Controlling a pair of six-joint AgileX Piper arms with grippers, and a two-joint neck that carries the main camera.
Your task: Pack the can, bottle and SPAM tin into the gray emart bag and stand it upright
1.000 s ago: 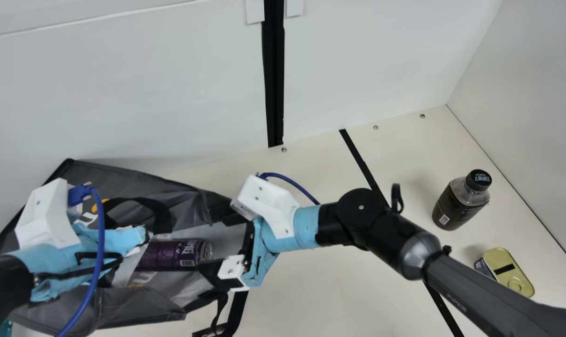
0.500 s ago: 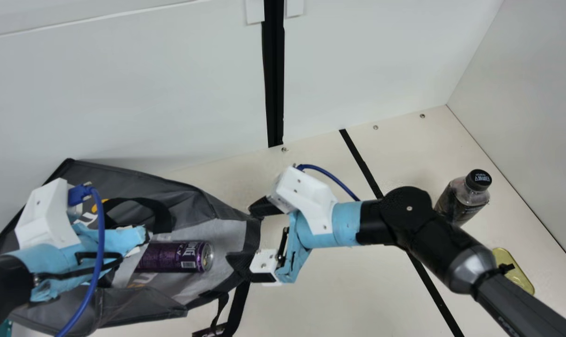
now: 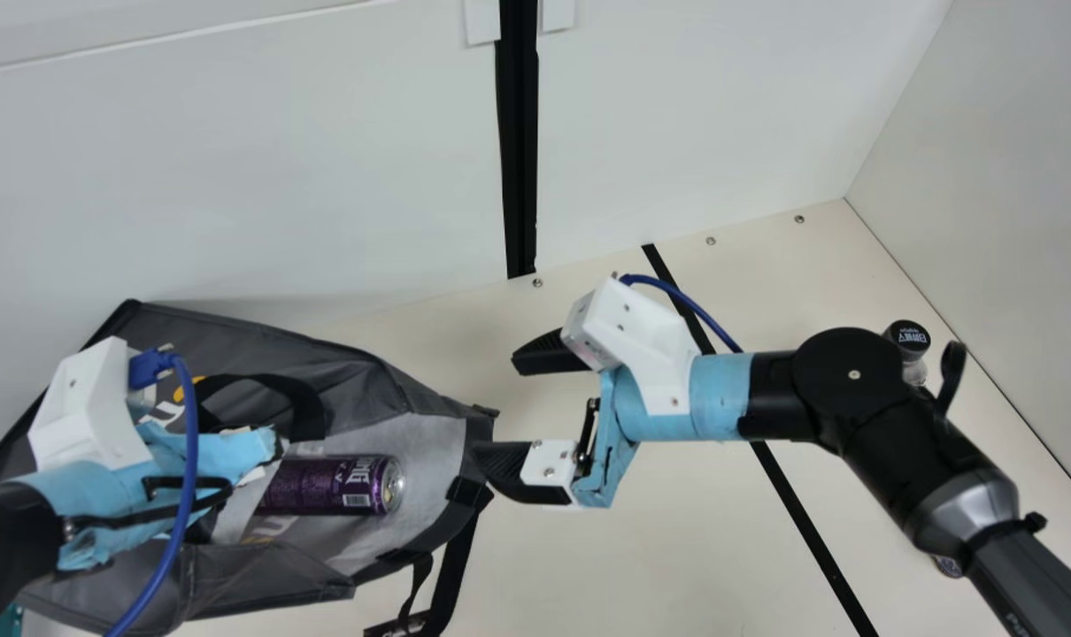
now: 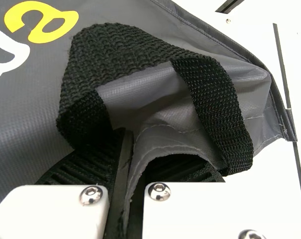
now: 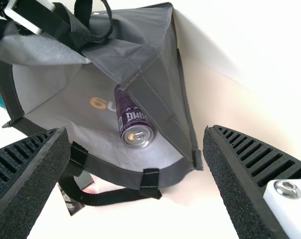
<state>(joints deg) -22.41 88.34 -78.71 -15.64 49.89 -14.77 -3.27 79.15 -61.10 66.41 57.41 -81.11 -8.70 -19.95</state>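
Black right arm [image 3: 920, 456] mostly hides bottle [image 3: 907, 335], tin [image 3: 947, 566]; 3 screws [image 3: 711, 241] near wall [image 3: 677, 115].

The emart bag [image 3: 243, 341] lies on the desk [image 3: 642, 557], an edge between the left jaws [image 3: 252, 453], its mouth beside the right jaws [image 3: 498, 407]. Inside lies the can [image 3: 332, 485]. Well right of the right jaws are the bottle [image 3: 907, 335] and, in front of it, the SPAM tin [image 3: 947, 565].

Bright light, soft faint shadows
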